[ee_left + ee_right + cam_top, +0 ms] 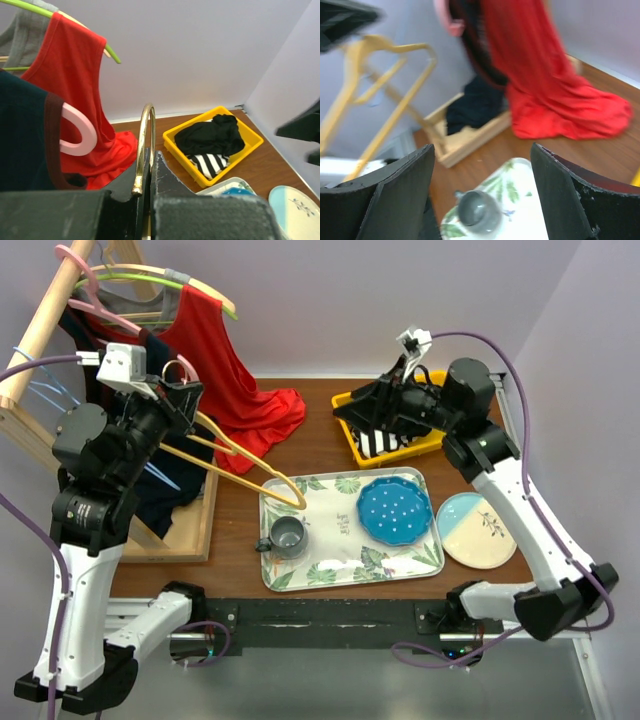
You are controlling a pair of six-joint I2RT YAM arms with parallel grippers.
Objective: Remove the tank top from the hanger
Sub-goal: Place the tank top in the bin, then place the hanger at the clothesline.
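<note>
A bare gold hanger [240, 465] hangs slanted over the table, and my left gripper [185, 400] is shut on its hook [145, 145]. A red tank top [225, 370] hangs on a green hanger [190, 285] on the wooden rack [40, 330], with its hem pooled on the table. It also shows in the left wrist view [75, 90] and the right wrist view [540, 75]. A dark garment [25, 135] hangs on a pink hanger [75, 132]. My right gripper [365, 410] is open and empty, above the yellow bin [350, 440].
The yellow bin [235, 165] holds a black garment [210, 135] and a striped one. A leaf-print tray [330, 570] carries a grey cup [288, 535] and a blue plate [395, 510]. A cream and blue plate [475, 530] lies at the right. The rack's base [195, 530] stands at the left.
</note>
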